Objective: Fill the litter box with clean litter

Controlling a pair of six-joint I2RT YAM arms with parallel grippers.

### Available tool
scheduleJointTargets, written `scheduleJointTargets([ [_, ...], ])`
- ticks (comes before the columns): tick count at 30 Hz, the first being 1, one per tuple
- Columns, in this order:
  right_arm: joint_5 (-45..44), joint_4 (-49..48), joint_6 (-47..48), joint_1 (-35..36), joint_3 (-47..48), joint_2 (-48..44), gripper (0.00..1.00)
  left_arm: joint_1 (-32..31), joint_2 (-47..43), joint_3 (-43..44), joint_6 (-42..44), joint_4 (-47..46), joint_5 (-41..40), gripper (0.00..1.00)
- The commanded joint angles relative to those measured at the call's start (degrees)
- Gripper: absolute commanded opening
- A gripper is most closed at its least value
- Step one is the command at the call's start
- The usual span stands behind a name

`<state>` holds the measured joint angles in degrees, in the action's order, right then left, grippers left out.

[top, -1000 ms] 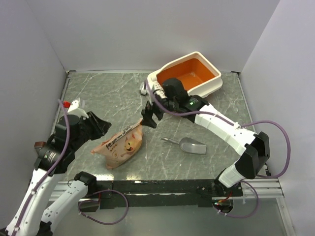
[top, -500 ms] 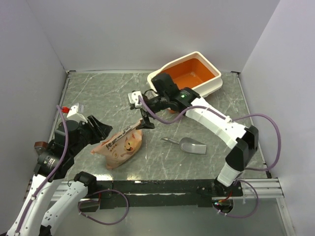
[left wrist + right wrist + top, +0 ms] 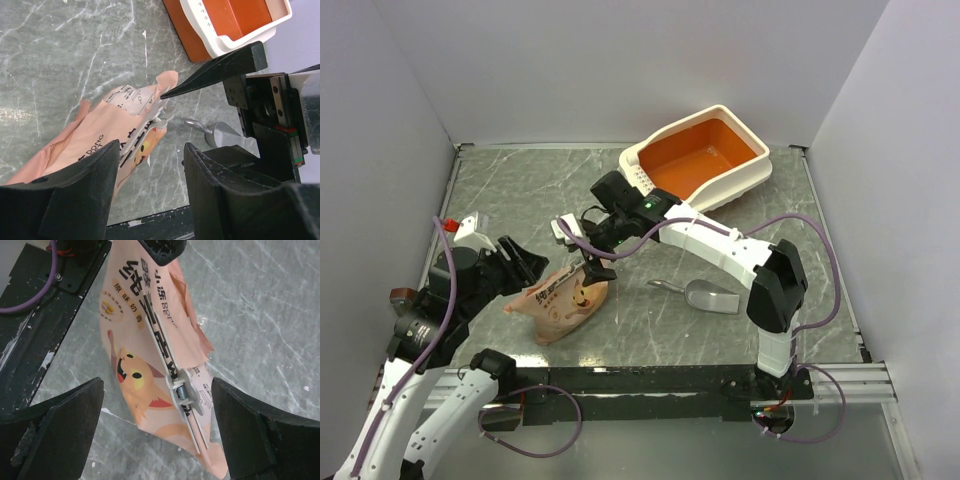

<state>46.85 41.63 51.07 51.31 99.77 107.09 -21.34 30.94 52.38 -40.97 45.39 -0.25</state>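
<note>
The litter box [image 3: 744,180], orange inside with a cream rim, stands at the back right, also showing in the left wrist view [image 3: 220,44]; no clean litter is visible anywhere. A pink-orange printed bag [image 3: 558,300] stands upright at the front left, sealed by a grey clip [image 3: 183,388]. My right gripper [image 3: 590,264] hangs open over the bag's end, its fingers [image 3: 65,425] on either side of the bag [image 3: 135,355] without touching it. My left gripper [image 3: 524,266] is open at the bag's other end [image 3: 95,135], with the bag and its clip showing between its fingers [image 3: 220,195].
A small grey metal scoop [image 3: 708,295] lies on the marbled grey table [image 3: 520,190] right of the bag, also visible in the left wrist view [image 3: 222,134]. White walls enclose the table on three sides. The black base rail [image 3: 650,378] runs along the near edge.
My right arm has swung left and down from the litter box to hover over the bag. My left gripper's jaws have spread wider at the bag's left end.
</note>
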Motion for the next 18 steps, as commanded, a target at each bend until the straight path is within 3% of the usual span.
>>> scheduleJointTargets([
  [1, 0.7, -4.0, 0.1, 0.4, 2.0, 0.0, 0.93, 0.1, -1.0, 0.4, 1.0, -0.2, -1.2, 0.59],
  [18, -2.9, -2.6, -0.2, 0.5, 4.8, 4.5, 0.80, 0.1, 0.3, 1.3, 2.5, -0.6, -0.9, 0.60],
])
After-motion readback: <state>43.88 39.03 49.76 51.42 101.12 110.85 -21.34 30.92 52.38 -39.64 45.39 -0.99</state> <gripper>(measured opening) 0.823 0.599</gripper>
